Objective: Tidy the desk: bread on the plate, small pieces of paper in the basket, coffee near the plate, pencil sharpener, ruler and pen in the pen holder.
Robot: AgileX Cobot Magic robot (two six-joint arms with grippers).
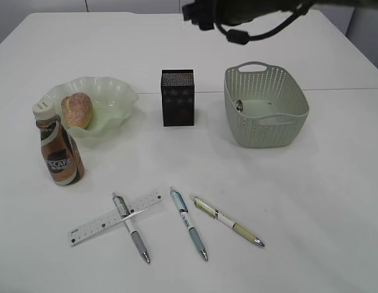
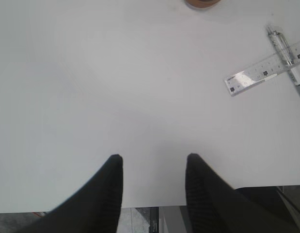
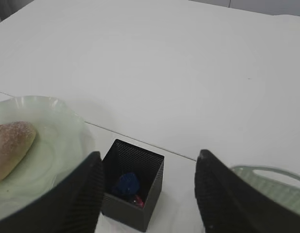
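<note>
White desk [image 1: 311,201], coffee [image 1: 58,148] labelled "NESCAFE" (partly legible), left claw [image 2: 152,167] and right claw [image 3: 150,167] both released, empty.

Matt white table [image 1: 311,201]; translucent glossy plate [image 1: 109,101]; perforated plastic basket [image 1: 268,128]; clear plastic ruler [image 1: 100,224]; black mesh pen holder [image 3: 135,160].

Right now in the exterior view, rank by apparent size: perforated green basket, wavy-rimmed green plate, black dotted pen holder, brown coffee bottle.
1-2. Sage perforated plastic basket and pale green wavy-rimmed plate: too alike.
3-4. Brown coffee bottle and black dotted pen holder: similar; the bottle is nearer.
</note>
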